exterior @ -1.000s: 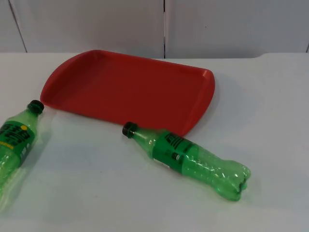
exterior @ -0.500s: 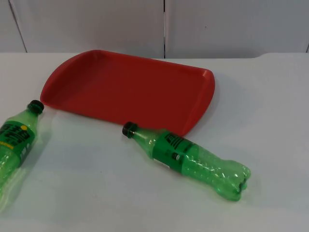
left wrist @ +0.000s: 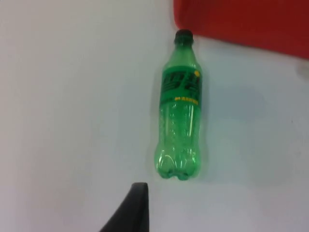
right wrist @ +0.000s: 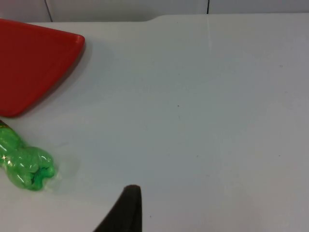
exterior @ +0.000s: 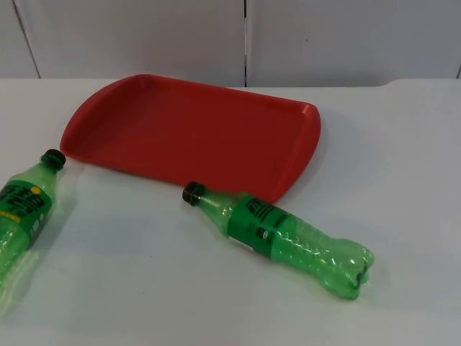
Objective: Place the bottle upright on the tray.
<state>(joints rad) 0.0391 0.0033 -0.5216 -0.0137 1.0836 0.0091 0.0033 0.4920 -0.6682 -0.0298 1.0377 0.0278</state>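
Top view, near bottle (exterior: 288, 238): laid on its side just before the red tray (exterior: 189, 133), black cap toward it, dark label unreadable.
Left bottle (exterior: 21, 209): lying left of tray, yellow print illegible.
Tray: nothing on it.
Left gripper (left wrist: 129, 210), right gripper (right wrist: 124, 210): one fingertip seen, state undetermined.

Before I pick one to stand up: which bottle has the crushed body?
The bottle just in front of the red tray is dented and twisted; the left-edge bottle keeps its shape.

Two bottles (exterior: 281, 238) (exterior: 21, 209) lie on the table (exterior: 403, 180) in front of the tray (exterior: 187, 130)
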